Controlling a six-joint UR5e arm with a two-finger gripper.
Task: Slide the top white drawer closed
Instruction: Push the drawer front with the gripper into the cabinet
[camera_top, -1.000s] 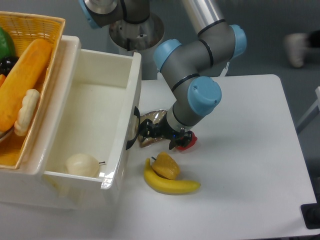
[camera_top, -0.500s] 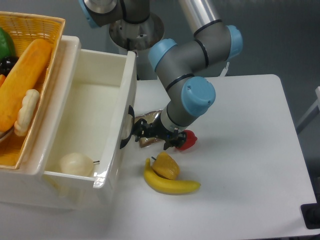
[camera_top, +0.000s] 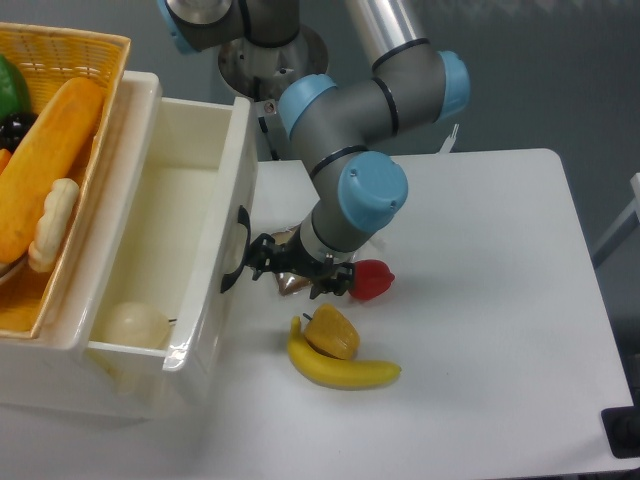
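Drawer (camera_top: 205, 250) sits at the left, part-way out of the cabinet, its black handle (camera_top: 234, 252) on the front wall facing the gripper (camera_top: 268, 262). The gripper is low over the table (camera_top: 480, 300), just beside or against that handle; its fingers are dark and spread open, and nothing appears to be held.

To do the push well, the arm should probably press squarely on the front wall near the handle, in line with the slide direction, so the drawer does not skew and bind. Contact kept low and central would spread the load.

A pale round thing (camera_top: 131, 325) lies inside near the front corner; it looks clear of the rim. Above, the basket (camera_top: 105, 60) overhangs the drawer's far side. Behind the gripper a banana (camera_top: 345, 370), a yellow fruit (camera_top: 332, 332) and a red piece (camera_top: 372, 280) crowd the table, so retreat room is narrow; right of them the table lies bare.
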